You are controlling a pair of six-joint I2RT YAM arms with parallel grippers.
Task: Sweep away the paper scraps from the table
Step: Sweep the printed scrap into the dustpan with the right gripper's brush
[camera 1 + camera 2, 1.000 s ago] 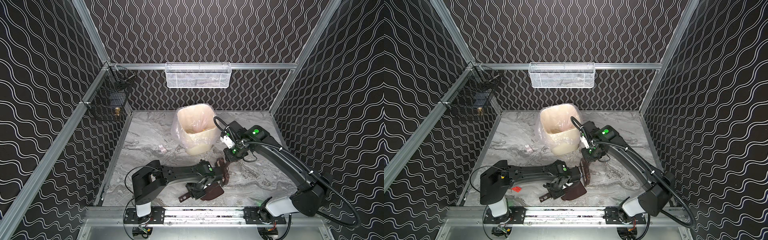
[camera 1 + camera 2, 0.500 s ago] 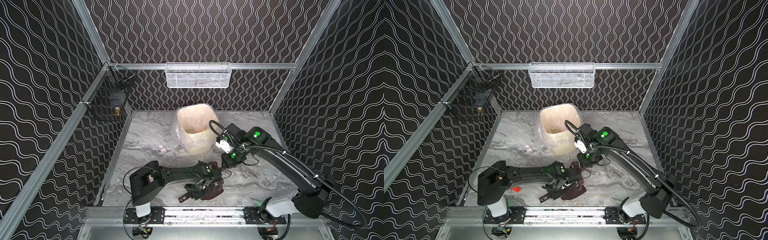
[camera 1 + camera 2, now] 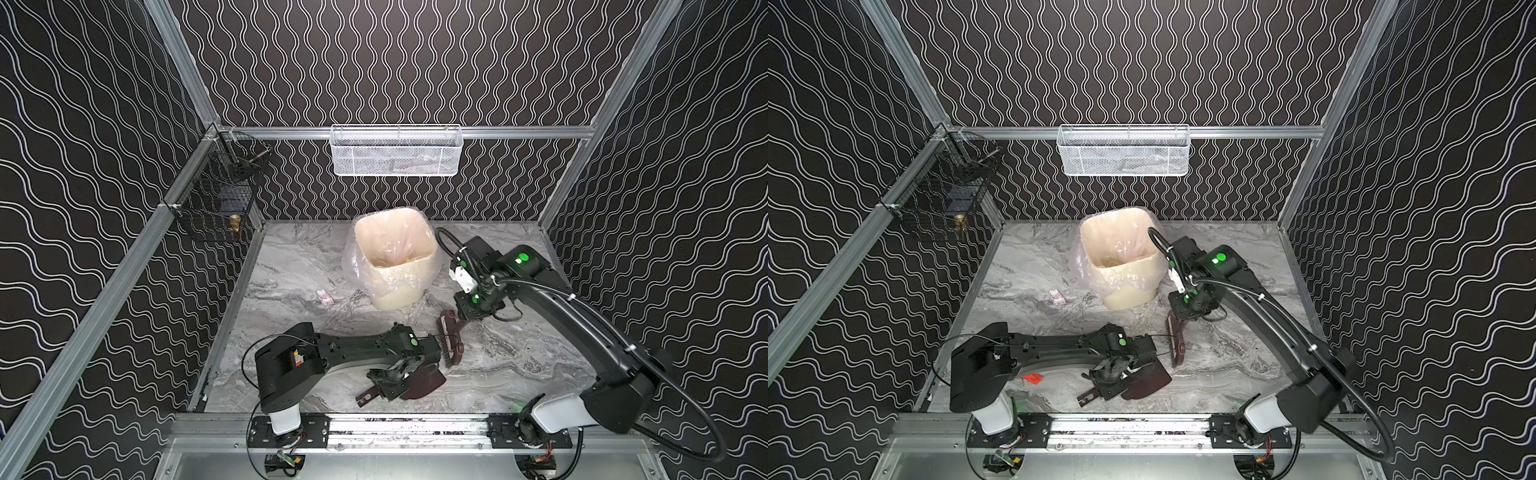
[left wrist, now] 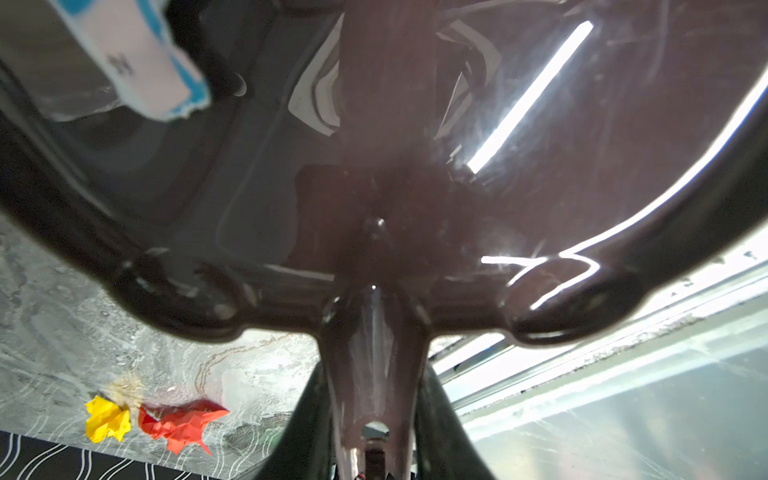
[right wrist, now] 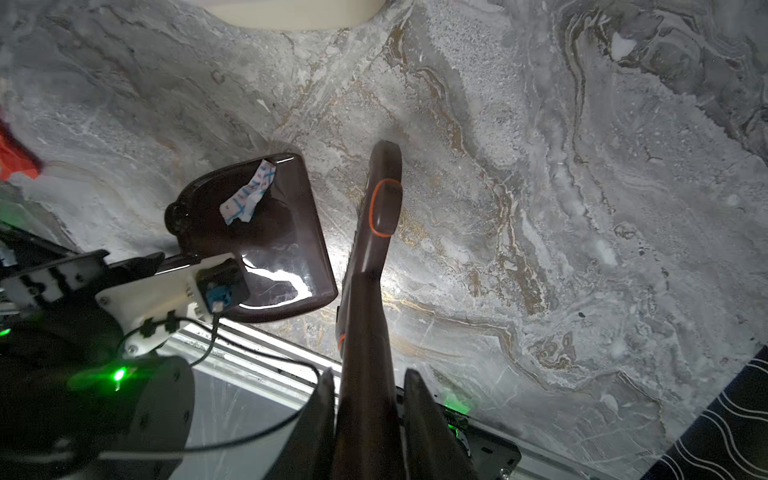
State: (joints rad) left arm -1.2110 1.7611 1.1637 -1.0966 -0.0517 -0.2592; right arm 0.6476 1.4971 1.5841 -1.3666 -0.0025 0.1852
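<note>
My left gripper (image 3: pixel 388 388) (image 3: pixel 1106 384) (image 4: pixel 374 415) is shut on the handle of the dark brown dustpan (image 3: pixel 424 380) (image 3: pixel 1144 380) (image 4: pixel 374 166) (image 5: pixel 266 232), which lies low at the table's (image 3: pixel 519 353) front. A white scrap with blue marks (image 5: pixel 249 195) (image 4: pixel 137 62) lies in the pan. My right gripper (image 3: pixel 467 318) (image 3: pixel 1185 316) (image 5: pixel 368 415) is shut on the brown brush (image 3: pixel 451 345) (image 3: pixel 1175 345) (image 5: pixel 380 208), just right of the pan's mouth. Red (image 4: pixel 178 424) (image 3: pixel 1032 378) and yellow (image 4: pixel 107 419) paper scraps lie left of the pan. A pale scrap (image 3: pixel 325 296) (image 3: pixel 1057 296) lies left of the bin.
A cream bin with a clear liner (image 3: pixel 395 257) (image 3: pixel 1121 257) stands at the back centre, close to my right wrist. A white mesh basket (image 3: pixel 397 151) hangs on the back rail and a black wire basket (image 3: pixel 216 195) on the left rail. An aluminium rail borders the front.
The right arm carried the brush left against the dustpan's mouth, then drew it back a little to the right. The left arm and dustpan have barely shifted.
</note>
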